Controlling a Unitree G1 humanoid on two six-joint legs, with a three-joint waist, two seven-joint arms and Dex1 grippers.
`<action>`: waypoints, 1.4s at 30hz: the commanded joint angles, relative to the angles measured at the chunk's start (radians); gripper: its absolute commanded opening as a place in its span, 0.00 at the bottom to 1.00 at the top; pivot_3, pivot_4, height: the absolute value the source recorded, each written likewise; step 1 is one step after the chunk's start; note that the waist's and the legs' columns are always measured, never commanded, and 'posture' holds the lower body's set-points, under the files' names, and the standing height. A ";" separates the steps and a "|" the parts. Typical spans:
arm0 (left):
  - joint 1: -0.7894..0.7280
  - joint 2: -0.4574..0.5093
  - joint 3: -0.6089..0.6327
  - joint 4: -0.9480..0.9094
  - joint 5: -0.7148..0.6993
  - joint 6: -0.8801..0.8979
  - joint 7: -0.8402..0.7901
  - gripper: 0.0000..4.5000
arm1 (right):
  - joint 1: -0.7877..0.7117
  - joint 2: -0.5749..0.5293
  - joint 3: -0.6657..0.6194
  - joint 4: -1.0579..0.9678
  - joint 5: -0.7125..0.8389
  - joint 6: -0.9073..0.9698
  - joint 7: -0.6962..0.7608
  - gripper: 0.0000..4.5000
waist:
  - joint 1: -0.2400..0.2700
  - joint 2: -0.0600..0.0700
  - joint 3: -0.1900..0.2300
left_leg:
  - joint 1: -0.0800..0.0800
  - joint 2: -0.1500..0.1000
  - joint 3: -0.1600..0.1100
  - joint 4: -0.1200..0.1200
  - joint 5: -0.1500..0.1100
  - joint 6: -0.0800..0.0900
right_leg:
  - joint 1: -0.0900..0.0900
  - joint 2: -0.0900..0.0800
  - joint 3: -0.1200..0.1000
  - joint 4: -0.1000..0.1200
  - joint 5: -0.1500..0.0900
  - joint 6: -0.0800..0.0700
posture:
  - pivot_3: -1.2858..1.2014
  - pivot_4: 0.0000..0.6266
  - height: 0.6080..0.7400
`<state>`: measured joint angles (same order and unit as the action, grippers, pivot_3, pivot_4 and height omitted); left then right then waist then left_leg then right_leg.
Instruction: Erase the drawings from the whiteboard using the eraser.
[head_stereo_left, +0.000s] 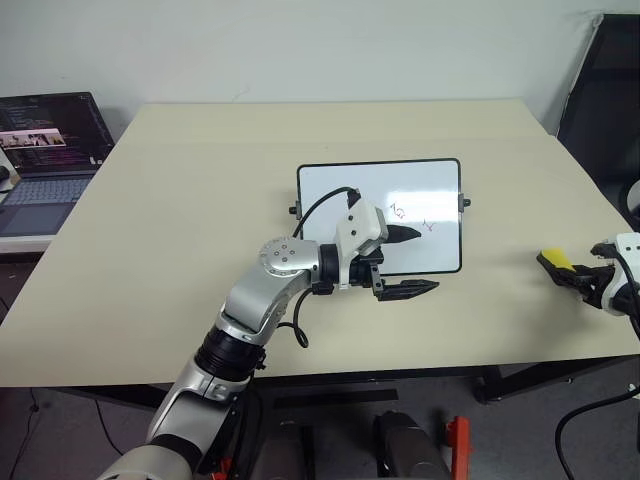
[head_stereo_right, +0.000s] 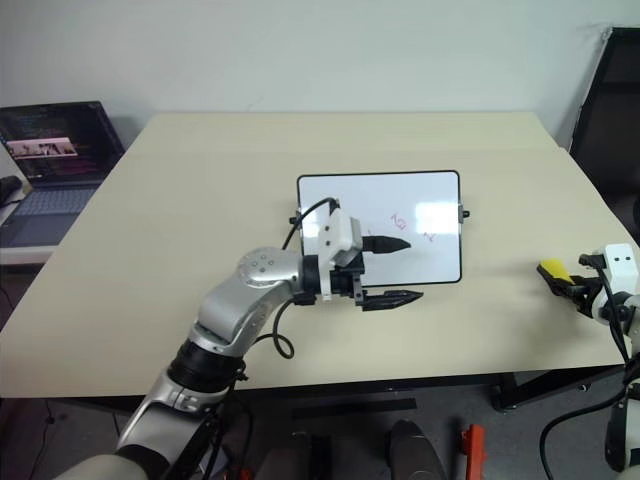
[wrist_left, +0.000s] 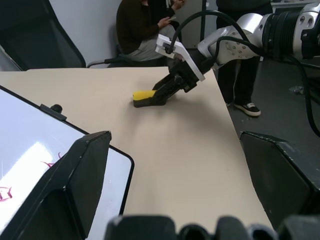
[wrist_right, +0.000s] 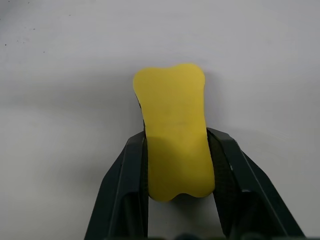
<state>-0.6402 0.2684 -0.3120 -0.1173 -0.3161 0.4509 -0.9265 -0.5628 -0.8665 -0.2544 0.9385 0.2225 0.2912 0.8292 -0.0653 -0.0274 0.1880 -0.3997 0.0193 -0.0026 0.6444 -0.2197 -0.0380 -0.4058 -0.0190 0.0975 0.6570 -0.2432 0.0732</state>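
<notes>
You have the whiteboard lying flat at the centre of the beige table, with red drawings on its right half. Your left gripper hangs released over the board's near edge. Far right, your right gripper is clenched on the yellow eraser, which rests on the table well apart from the board.

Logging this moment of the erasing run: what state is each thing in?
eraser: on the table, clamped between the right gripper's fingers.
right gripper: shut on the eraser.
left gripper: open, over the whiteboard's near edge.
whiteboard: flat on the table.
drawings: red marks not yet erased.
laptop: open, screen lit.
</notes>
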 joint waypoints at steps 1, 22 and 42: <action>-0.009 -0.003 0.018 -0.047 -0.018 -0.006 0.003 1.00 | 0.020 -0.017 -0.045 -0.079 0.039 0.012 0.017 0.29 | 0.000 0.000 0.000 | 0.000 0.000 0.000 0.000 0.000 0.000 | 0.000 0.000 0.000 0.000 0.000 0.000 | 0.52 0.24 1.00; 0.313 0.419 0.389 -0.153 -0.036 -0.046 -0.006 1.00 | -0.145 0.369 0.476 -1.025 -0.029 0.237 -0.297 0.29 | -0.007 -0.004 -0.001 | -0.008 0.008 0.000 -0.001 -0.001 -0.002 | -0.010 0.005 -0.002 0.000 0.000 -0.006 | 0.52 0.24 1.00; 0.432 0.435 0.431 -0.248 -0.086 0.001 0.072 1.00 | -0.152 0.591 0.645 -0.630 -0.330 0.001 -0.282 0.29 | -0.002 -0.006 -0.002 | -0.008 0.010 0.001 0.000 -0.003 -0.002 | -0.014 0.007 -0.001 0.005 0.001 -0.008 | 0.52 0.24 1.00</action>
<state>-0.1944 0.6946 0.0981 -0.3496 -0.3927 0.4613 -0.8597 -0.7348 -0.2865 0.3671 0.2512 -0.0903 0.2840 0.5389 -0.0674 -0.0335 0.1858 -0.4068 0.0292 -0.0014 0.6447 -0.2223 -0.0404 -0.4189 -0.0113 0.0967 0.6622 -0.2427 0.0653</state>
